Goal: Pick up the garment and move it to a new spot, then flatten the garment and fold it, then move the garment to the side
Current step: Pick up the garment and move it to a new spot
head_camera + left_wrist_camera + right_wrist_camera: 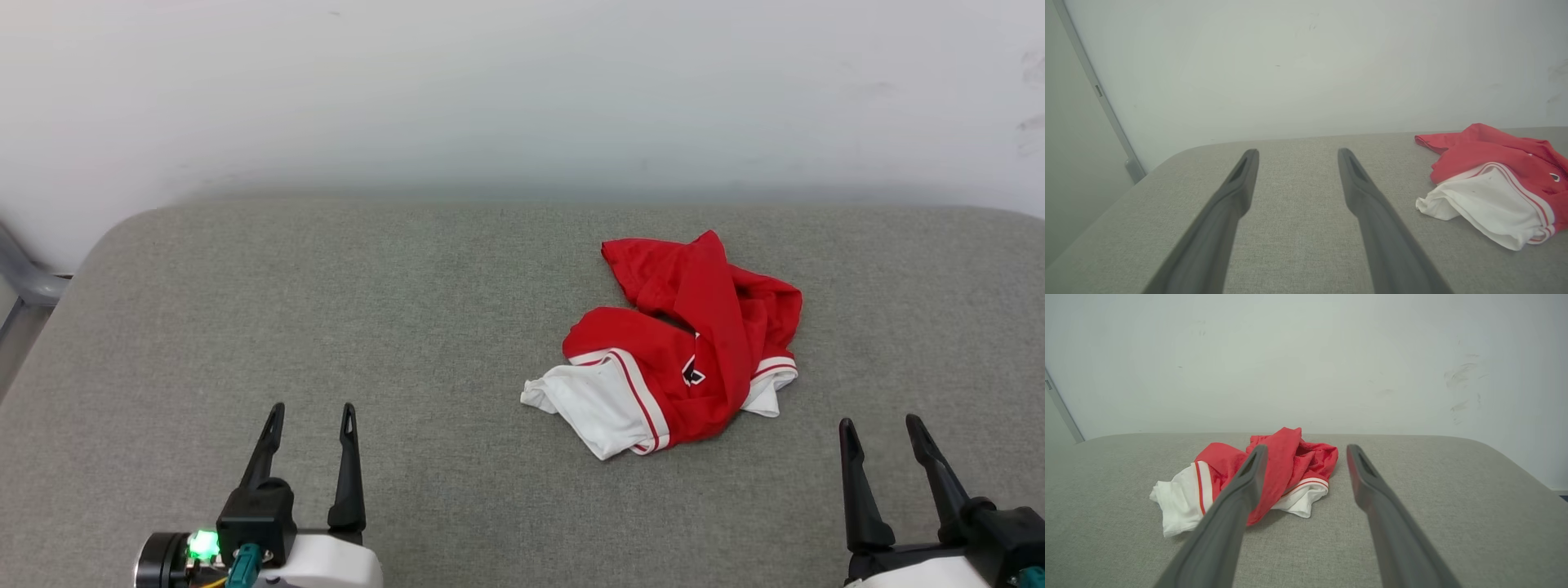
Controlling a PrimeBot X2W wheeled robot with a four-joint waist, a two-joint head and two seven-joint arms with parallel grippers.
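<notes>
Plainly finds the garment (682, 343) far and left of the right gripper (882, 425), farther from the left gripper (313, 408); shows both spread wide, empty.

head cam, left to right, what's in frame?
grey bar → left pincer, open → garment, crumpled → right pincer, open.

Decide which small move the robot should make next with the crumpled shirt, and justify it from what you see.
Probably reach the right hand forward and to its left toward the shirt. The shirt lies crumpled on the grey surface, untouched, nearer that hand than the left hand; both hands are open and empty.
</notes>
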